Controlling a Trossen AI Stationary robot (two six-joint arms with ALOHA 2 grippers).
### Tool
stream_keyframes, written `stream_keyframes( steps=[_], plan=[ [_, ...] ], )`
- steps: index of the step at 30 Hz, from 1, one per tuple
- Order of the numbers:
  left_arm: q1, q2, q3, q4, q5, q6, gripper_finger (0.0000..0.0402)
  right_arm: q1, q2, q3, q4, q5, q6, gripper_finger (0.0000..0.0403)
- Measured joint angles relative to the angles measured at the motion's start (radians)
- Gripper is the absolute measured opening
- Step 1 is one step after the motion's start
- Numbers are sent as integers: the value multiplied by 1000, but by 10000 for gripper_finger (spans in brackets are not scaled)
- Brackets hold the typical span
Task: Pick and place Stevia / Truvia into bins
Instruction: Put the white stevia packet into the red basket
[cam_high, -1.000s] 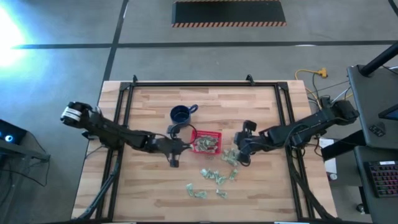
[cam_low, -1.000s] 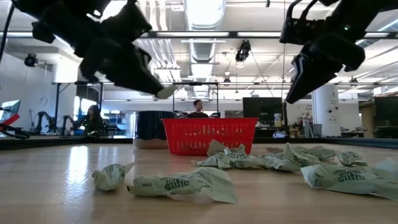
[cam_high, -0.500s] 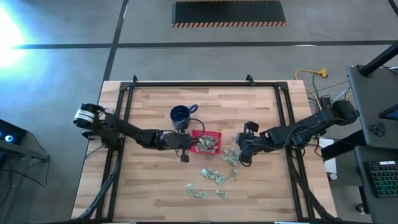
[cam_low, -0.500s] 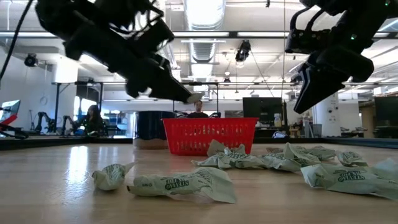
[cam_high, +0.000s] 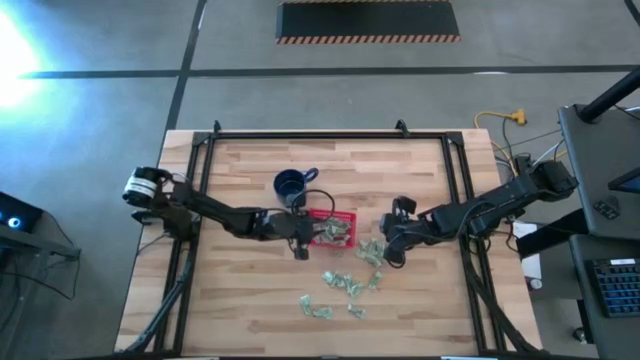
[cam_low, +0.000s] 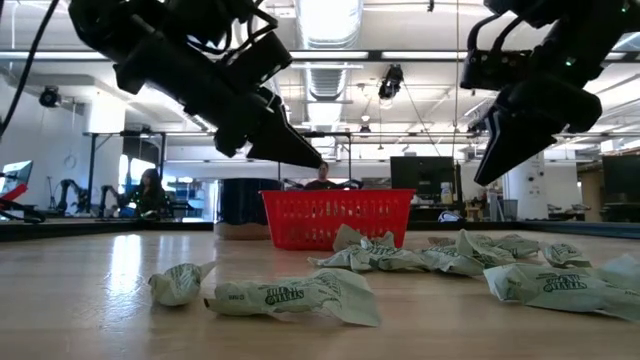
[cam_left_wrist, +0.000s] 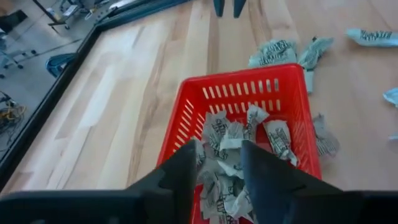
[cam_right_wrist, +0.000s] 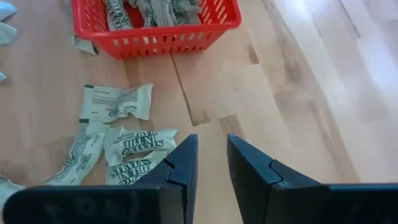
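Note:
The red basket (cam_high: 345, 215) stands mid-table with several green-and-white sachets (cam_left_wrist: 239, 140) inside it. My left gripper (cam_high: 312, 236) hovers open over the basket's left end, its fingers above the sachets in the basket in the left wrist view (cam_left_wrist: 219, 163). More sachets (cam_high: 345, 283) lie loose on the wood toward the near edge, flat or crumpled (cam_low: 290, 298). My right gripper (cam_high: 388, 252) hangs above the table just right of the basket, narrowly open and empty (cam_right_wrist: 212, 158), with loose sachets (cam_right_wrist: 115, 102) beside it.
A dark blue mug (cam_high: 290, 184) stands just beyond the basket's far left corner. A black frame (cam_high: 330, 135) runs along the table's far and side edges. Bare wood lies at the table's left and far right.
My left gripper has gone toward the table's right edge, from left of the basket to over its left end. The pale sachet that showed at its fingertips in the low view no longer shows there.

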Motion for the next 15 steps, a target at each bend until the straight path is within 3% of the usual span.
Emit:
stream_keyframes(
  steps=[5,15],
  plan=[
    [-13,-56,-2,-107,-1,-13,151,1,0,-56,94,-90,14,73],
    [-132,-203,-10,-287,1,-91,156,1,0,-196,300,-212,-7,82]
  ],
)
